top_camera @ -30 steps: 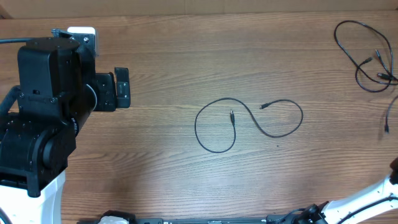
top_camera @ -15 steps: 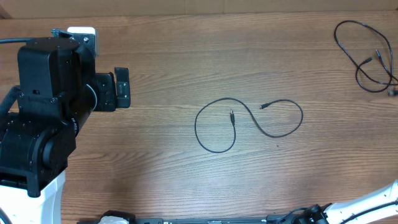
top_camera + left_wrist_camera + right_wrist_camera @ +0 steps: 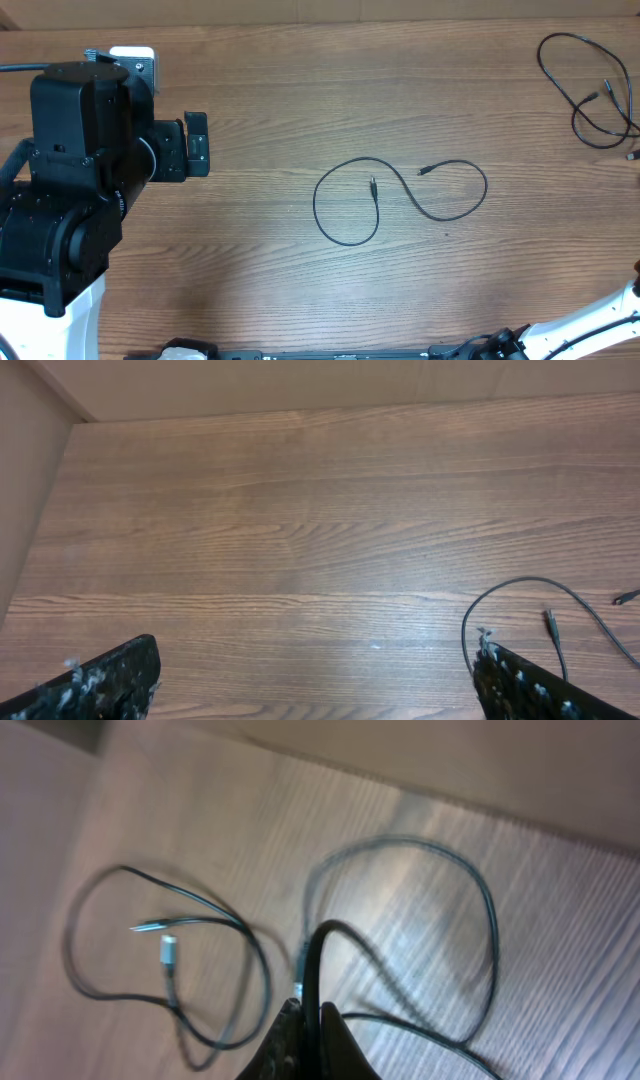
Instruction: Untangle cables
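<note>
One black cable (image 3: 400,190) lies alone mid-table in a loose S-shaped loop with both plug ends free; the left wrist view catches its left loop (image 3: 520,588). More cables (image 3: 590,95) lie in overlapping loops at the far right corner. My left gripper (image 3: 197,142) hovers at the left, open and empty (image 3: 315,690), well left of the single cable. My right gripper (image 3: 308,1015) is out of the overhead view. It is shut on a black cable strand (image 3: 312,955), which rises from the fingertips above the loops (image 3: 170,955) on the table.
A small white part of the left arm shows just behind its gripper. A beige wall (image 3: 300,385) runs along the table's far edge. The right arm's white link (image 3: 590,315) crosses the near right corner.
A cable strand that hung down at the overhead view's right edge has been drawn up and almost out of frame. The middle cable and left arm have not moved.
</note>
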You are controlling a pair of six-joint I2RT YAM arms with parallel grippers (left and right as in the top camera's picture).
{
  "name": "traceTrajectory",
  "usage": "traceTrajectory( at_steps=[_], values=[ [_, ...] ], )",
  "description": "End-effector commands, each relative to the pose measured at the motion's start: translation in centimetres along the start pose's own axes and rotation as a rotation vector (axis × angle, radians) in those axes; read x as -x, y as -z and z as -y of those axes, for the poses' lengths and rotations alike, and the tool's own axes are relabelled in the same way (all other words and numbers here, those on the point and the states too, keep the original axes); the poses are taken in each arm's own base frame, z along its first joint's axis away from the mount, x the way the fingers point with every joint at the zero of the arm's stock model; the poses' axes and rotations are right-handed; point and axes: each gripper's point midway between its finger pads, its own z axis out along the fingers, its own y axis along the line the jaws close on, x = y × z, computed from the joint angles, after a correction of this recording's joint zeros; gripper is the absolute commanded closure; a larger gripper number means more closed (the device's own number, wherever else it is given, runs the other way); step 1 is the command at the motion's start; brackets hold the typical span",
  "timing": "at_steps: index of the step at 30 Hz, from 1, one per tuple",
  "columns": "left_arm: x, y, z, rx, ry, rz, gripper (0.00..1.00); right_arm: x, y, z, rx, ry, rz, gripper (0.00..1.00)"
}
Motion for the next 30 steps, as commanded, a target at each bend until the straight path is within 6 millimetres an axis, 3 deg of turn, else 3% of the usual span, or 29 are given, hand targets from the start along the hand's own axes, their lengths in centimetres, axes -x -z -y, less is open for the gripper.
traceTrajectory(
  at_steps=[1, 6, 7, 8, 12, 14, 16, 17, 20, 25, 30],
  values=[
    [0.3, 0.3, 0.2, -0.015, -0.008, 0.013, 0.00, -1.5, -1.7, 1.2, -0.019, -0.025, -0.025, 0.96],
    [0.1, 0.3, 0.2, -0.015, 0.002, 0.007, 0.00, -1.9, -2.0, 1.4, -0.022, -0.028, -0.034, 0.96],
    [0.1, 0.3, 0.2, -0.014, 0.001, 0.005, 0.00, -1.9, -2.0, 1.4, -0.023, -0.030, -0.037, 0.71],
    [0.1, 0.3, 0.2, -0.014, 0.001, 0.005, 0.00, -2.0, -2.0, 1.5, -0.025, -0.045, -0.039, 0.00],
    [0.1, 0.3, 0.2, -0.014, 0.001, 0.005, 0.00, -1.5, -0.5, -0.2, 0.085, -0.091, -0.055, 0.00],
    [0.1, 0.3, 0.2, -0.014, 0.001, 0.006, 0.00, -0.5, 1.6, -1.5, 0.117, -0.067, -0.019, 0.00],
    [0.1, 0.3, 0.2, -0.014, 0.001, 0.005, 0.01, 0.6, 4.2, -3.3, 0.144, -0.034, 0.034, 0.00],
    [0.1, 0.3, 0.2, -0.014, 0.001, 0.005, 0.00, 1.5, 7.8, -5.9, 0.182, 0.011, 0.102, 0.00],
    [0.1, 0.3, 0.2, -0.014, 0.001, 0.005, 0.00, 1.6, 13.1, -10.4, 0.281, 0.109, 0.173, 0.00],
    [0.2, 0.3, 0.2, -0.014, 0.002, 0.008, 0.00, -1.5, 19.7, -16.8, 0.386, 0.247, 0.217, 0.00],
    [0.2, 0.3, 0.2, -0.014, 0.002, 0.009, 0.00, -7.9, 23.4, -22.6, 0.473, 0.425, 0.171, 0.00]
  ],
)
